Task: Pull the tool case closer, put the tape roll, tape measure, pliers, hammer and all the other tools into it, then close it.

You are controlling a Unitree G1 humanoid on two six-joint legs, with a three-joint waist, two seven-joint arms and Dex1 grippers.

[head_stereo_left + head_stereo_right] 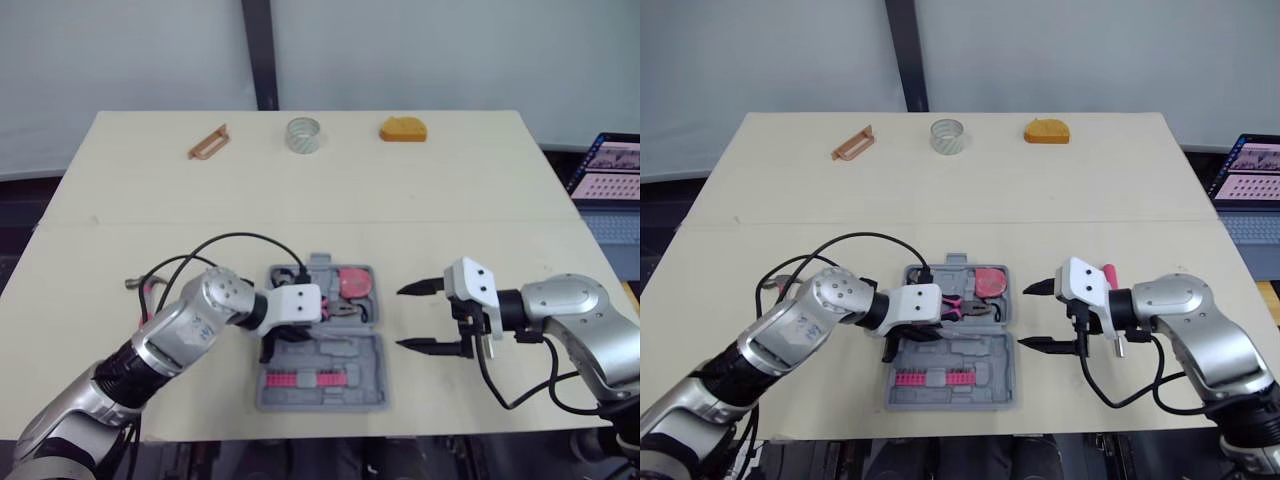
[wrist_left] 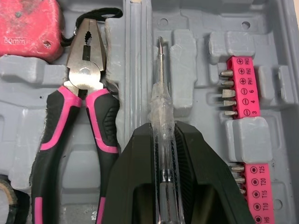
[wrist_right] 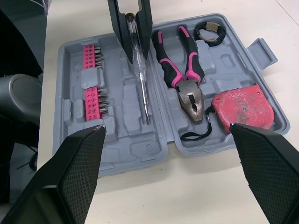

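Observation:
The grey tool case [image 1: 366, 398] lies open near the table's front edge. Inside it lie pink-handled pliers [image 3: 182, 77], a red tape measure [image 3: 238, 107], a black tape roll [image 3: 209, 31] and pink bit strips [image 2: 240, 93]. My left gripper [image 2: 161, 140] is over the case, shut on a clear-handled screwdriver [image 3: 140, 74]. The screwdriver's blade lies low along a moulded slot beside the hinge ridge. My right gripper [image 1: 402, 318] is open, just right of the case with nothing between its fingers.
Along the far edge of the table sit a brown tool [image 1: 208, 142], a clear tape roll [image 1: 303, 134] and an orange object [image 1: 402, 129]. A pink-handled tool [image 1: 145, 288] lies behind my left arm. A laptop [image 1: 610, 170] stands off the table's right side.

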